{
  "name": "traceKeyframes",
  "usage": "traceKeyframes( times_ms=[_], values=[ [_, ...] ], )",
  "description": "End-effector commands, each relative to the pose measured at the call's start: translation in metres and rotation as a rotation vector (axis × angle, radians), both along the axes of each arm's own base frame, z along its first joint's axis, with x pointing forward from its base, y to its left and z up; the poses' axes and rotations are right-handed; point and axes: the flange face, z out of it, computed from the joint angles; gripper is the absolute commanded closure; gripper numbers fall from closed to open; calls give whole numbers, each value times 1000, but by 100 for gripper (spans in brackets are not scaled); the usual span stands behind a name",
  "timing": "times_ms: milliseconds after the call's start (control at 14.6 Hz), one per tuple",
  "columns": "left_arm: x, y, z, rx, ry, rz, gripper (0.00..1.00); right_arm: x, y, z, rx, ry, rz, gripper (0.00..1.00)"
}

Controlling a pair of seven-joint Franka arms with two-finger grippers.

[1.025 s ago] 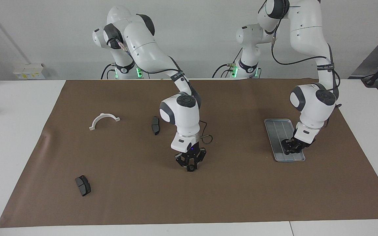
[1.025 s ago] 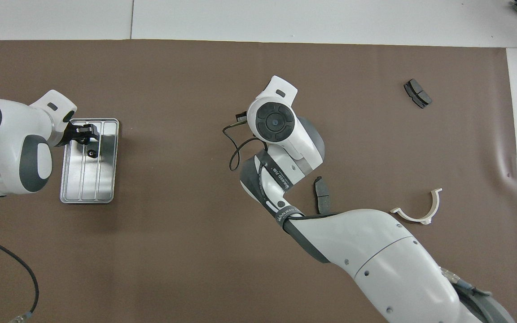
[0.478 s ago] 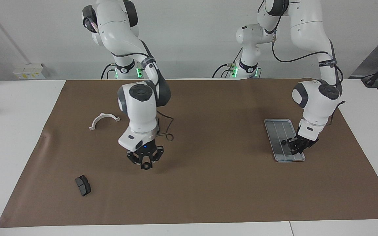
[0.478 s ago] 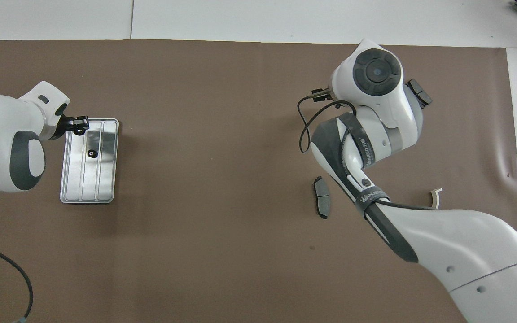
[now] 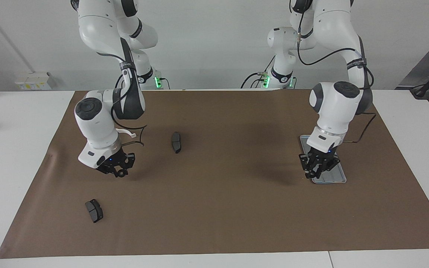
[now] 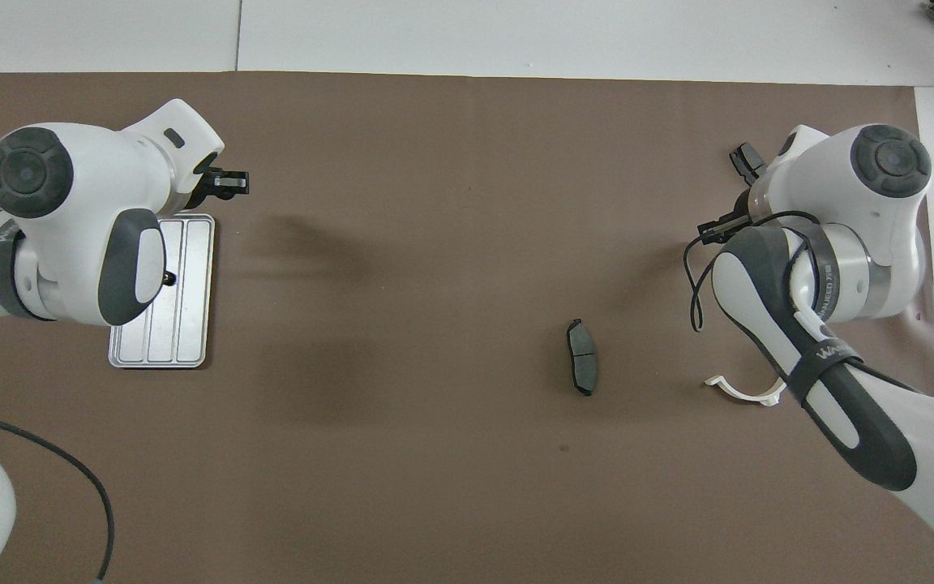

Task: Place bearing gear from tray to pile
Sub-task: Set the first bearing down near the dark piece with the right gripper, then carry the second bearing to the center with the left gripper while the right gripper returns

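The left gripper (image 5: 315,172) hung at the tray's (image 5: 339,175) rim, fingers indistinct, grip unclear. A small black gear (image 6: 169,278) lay in the ridged tray. The right gripper (image 5: 118,170), equally unreadable, hung over open mat (image 5: 218,208).

The big middle of the brown mat (image 5: 237,208) on the worktop (image 5: 21,156) is bare, so a gripper could pass there easily. One dark brake pad (image 5: 176,142) lies alone near the middle, toward the right arm's end. Another brake pad (image 5: 94,210) lies farther from the robots at that same end. The white bracket (image 6: 747,391) lies nearer to the robots there, partly hidden under the right arm. The right gripper (image 5: 117,169) hangs over the mat between the bracket and the farther pad. At the left arm's end, the tray (image 6: 183,324) takes up room, with a small gear (image 6: 169,278) on it. The left gripper (image 5: 317,169) hangs high over the tray's edge.
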Motion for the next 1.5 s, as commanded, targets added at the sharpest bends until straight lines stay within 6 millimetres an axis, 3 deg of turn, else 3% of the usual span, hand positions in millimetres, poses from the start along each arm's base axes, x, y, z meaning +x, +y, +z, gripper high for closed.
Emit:
traceKeyframes(
  times_ms=[0, 137, 205, 273, 342, 410, 546, 615, 751, 888, 1093, 1298, 1434],
  values=[
    [8, -74, -4, -34, -10, -23, 100, -23, -13, -15, 34, -27, -18, 100],
    [4, -120, -8, -54, -40, -76, 100, -26, -16, -27, 36, -50, -25, 100],
    [1, -136, -7, -64, -51, -93, 100, -26, -23, -33, 34, -49, -32, 95],
    [-2, -151, -11, -71, -53, -99, 100, -26, -28, -38, 33, -40, -33, 76],
    [-1, -172, -11, -87, -64, -106, 100, -25, -27, -38, 33, -43, -32, 26],
    [0, -192, -13, -106, -68, -100, 100, -24, -27, -37, 33, -45, -36, 0],
    [2, -210, -28, -127, -55, -74, 100, -21, -26, -31, 33, -54, -36, 0],
    [2, -223, -33, -135, -54, -77, 100, -18, -22, -22, 34, -66, -33, 0],
    [0, -228, -32, -144, -56, -80, 100, -5, -13, 3, 39, -99, -33, 0],
    [0, -229, -36, -148, -57, -81, 100, 7, 17, 27, 68, -127, -88, 0],
    [-1, -232, -38, -176, -56, -69, 100, 12, 68, 37, 99, -152, -158, 0],
    [-17, -252, -46, -196, -57, -93, 100, 12, 86, 37, 114, -164, -195, 0],
    [-24, -273, -92, -183, -6, -83, 100, 13, 87, 35, 116, -170, -196, 0]
  ],
)
